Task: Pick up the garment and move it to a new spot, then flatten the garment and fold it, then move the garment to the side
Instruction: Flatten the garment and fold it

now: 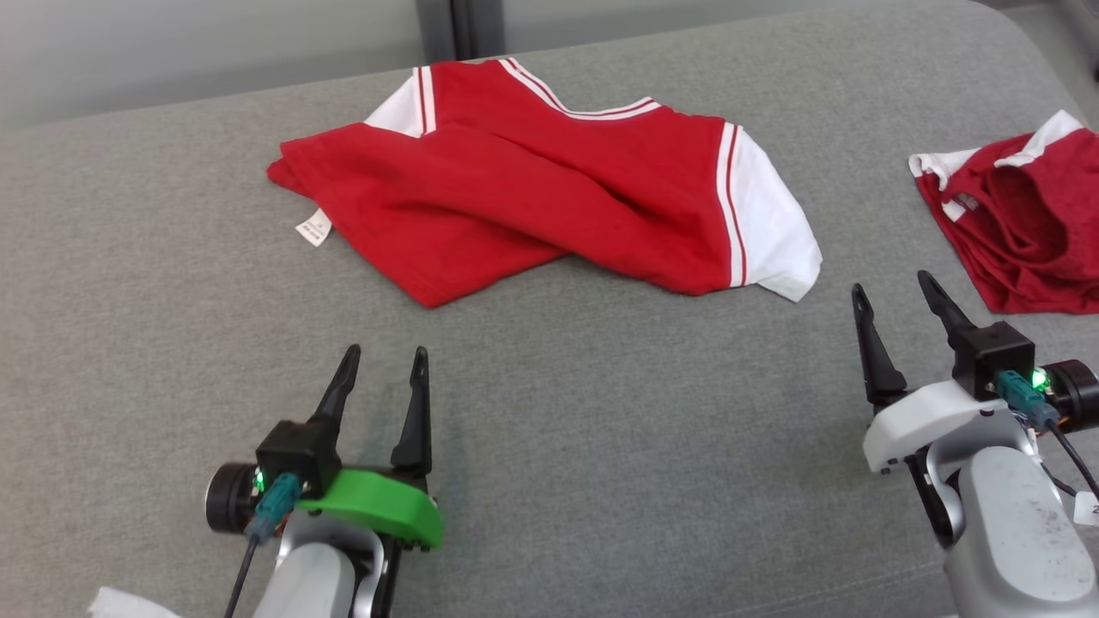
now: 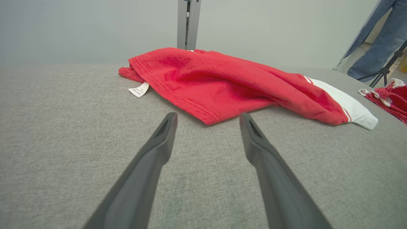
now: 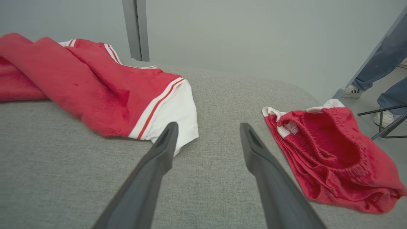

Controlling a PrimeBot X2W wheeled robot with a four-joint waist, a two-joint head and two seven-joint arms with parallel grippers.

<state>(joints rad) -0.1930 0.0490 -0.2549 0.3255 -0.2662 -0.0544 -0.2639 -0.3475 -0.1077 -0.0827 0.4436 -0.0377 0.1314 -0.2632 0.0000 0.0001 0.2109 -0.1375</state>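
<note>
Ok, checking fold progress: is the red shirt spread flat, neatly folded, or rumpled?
Rumpled: the red shirt lies loosely doubled over itself on the grey surface, with deep creases and its label poking out.

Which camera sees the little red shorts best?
The right wrist view: the red shorts lie close, waistband gaping open. The head view crops them at its right edge; the left wrist view catches a far corner.

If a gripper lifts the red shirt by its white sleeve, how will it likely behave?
Probably floppy: the red shirt lies in soft wrinkled folds, so it should drape. Likely light, being thin knit. Pushed, it would probably bunch on the textured grey surface, not slide.
</note>
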